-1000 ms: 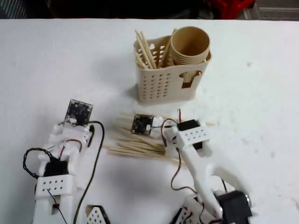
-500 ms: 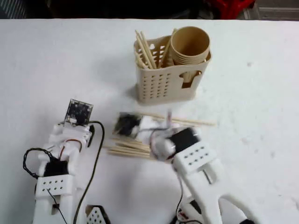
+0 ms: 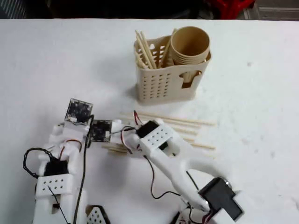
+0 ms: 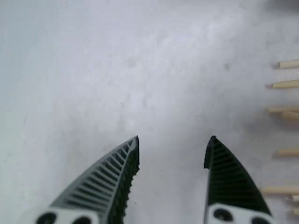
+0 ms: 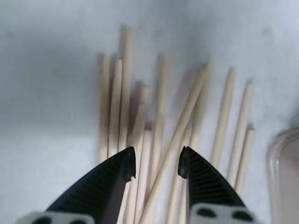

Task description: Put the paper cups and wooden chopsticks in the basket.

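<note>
My left arm (image 3: 60, 151) sits at the lower left of the high view, low over the worktop (image 3: 42, 60). Its left claw (image 4: 174, 140) is spread above bare white surface, nothing between the jaws. The blunt ends of a few loose chopsticks (image 4: 285, 84) poke in at the right edge of the left wrist view.

Just beside it, my right arm (image 3: 161, 137) reaches in from the lower right, its wrist close against the left arm's. The right claw (image 5: 156, 158) is also spread, its tips above the fanned pile. One stick runs slantwise under the gap between the jaws, and nothing is pinched. In the high view the pile lies flat across the middle of the frame.

Above it, at upper centre, the basket (image 3: 163, 86) stands upright. A bundle of standing chopsticks (image 3: 145, 49) leans in its left part, and a nested stack of paper cups (image 3: 189, 44) fills its right part.

Since a second ago the right arm has swung from centre frame to the left, uncovering the sticks on the right. The left arm, the basket and its contents sit as before.
</note>
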{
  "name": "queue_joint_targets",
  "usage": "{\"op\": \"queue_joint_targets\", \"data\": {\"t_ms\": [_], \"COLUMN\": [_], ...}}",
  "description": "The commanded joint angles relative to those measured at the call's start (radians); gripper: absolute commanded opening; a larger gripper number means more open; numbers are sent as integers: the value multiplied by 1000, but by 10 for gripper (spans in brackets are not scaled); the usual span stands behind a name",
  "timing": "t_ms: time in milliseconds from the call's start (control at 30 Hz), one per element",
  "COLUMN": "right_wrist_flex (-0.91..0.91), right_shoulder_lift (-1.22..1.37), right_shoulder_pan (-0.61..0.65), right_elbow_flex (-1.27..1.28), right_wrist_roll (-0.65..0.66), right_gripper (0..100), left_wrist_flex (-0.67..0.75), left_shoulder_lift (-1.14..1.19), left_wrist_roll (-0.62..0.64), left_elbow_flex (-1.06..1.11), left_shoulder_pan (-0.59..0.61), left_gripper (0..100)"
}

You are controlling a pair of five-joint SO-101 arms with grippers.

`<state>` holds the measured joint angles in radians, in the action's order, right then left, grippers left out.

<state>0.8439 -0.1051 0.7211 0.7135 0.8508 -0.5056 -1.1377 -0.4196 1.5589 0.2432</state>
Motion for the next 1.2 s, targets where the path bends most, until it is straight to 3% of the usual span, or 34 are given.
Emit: {"op": "queue_joint_targets", "data": {"t_ms": [0, 100, 267, 367, 467, 767, 967, 1167], "right_wrist_flex": [-16, -45, -101, -94, -91, -82, -85, -113], "right_shoulder_lift": [50, 76, 131, 120, 93, 68, 79, 94], "right_shoulder_pan": [-51, -54, -120, -150, -153, -182, -179, -185], "right_elbow_flex": [-41, -37, -41, -41, -35, -26, -28, -25], "right_wrist_roll": [-18, -41, -187, -209, -209, -206, -201, -201], "right_gripper": [94, 80, 110, 109, 110, 112, 113, 107], "left_wrist_flex": [26, 26, 26, 31, 28, 21, -83, 11], "left_shoulder_lift": [-16, -16, -16, -16, -16, -8, -10, -16], "left_wrist_roll": [-9, -9, -5, 9, 109, 127, 150, 141], "left_elbow_flex": [-8, -8, -15, -44, -95, -155, -192, -71], "left_shoulder_pan": [-16, -16, -5, 71, 174, 318, 302, 263], "left_gripper": [234, 234, 234, 234, 234, 234, 234, 234]}}
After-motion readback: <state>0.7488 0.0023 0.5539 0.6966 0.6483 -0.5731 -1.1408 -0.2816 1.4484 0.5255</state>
